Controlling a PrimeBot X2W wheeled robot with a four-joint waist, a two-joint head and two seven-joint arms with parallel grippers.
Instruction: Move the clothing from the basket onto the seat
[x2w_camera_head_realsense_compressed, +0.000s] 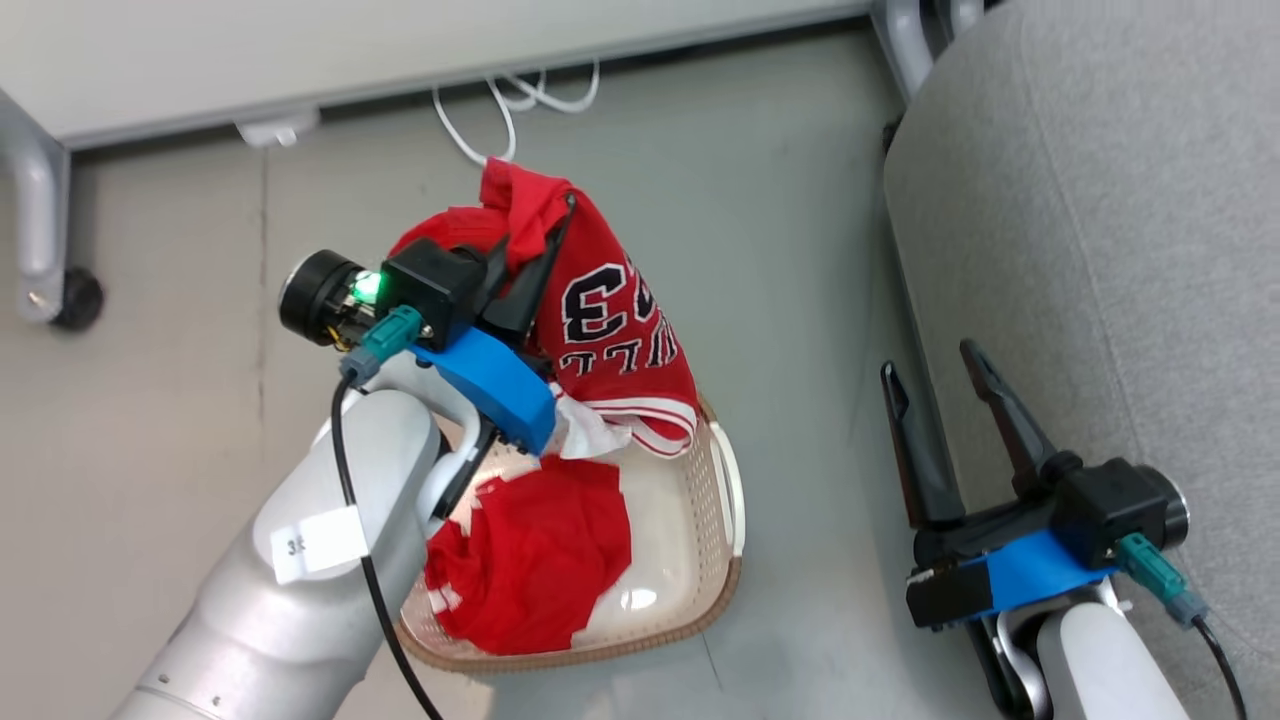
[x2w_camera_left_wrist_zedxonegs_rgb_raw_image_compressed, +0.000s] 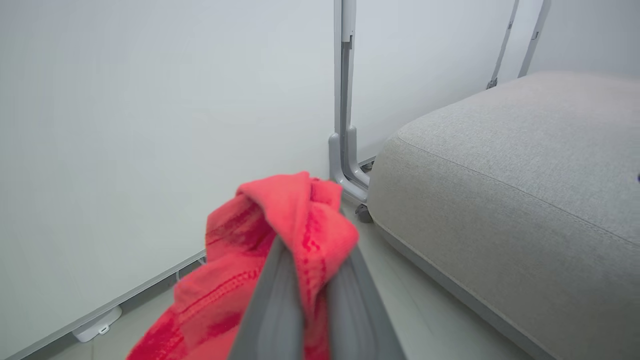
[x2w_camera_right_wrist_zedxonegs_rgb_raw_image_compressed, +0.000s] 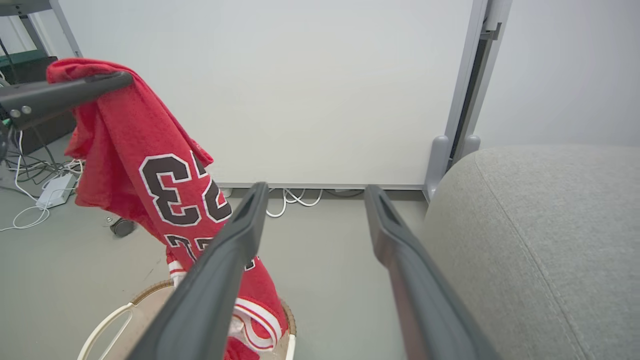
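A lab staged as a home: wheeled partition panels (x2w_camera_right_wrist_zedxonegs_rgb_raw_image_compressed: 300, 90), loose floor cables (x2w_camera_head_realsense_compressed: 511, 125), a grey seat (x2w_camera_head_realsense_compressed: 1100, 250).

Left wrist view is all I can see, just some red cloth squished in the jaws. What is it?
Observer: A red jersey with black numbers on it, hanging from the left gripper above the basket.
Operator: Is it all the way out?
Observer: Almost. Its striped hem hangs down at the basket's rim; I can't tell if it touches.
Operator: Are there more clothes in there?
Observer: Yes, a second red garment lies crumpled inside the basket.
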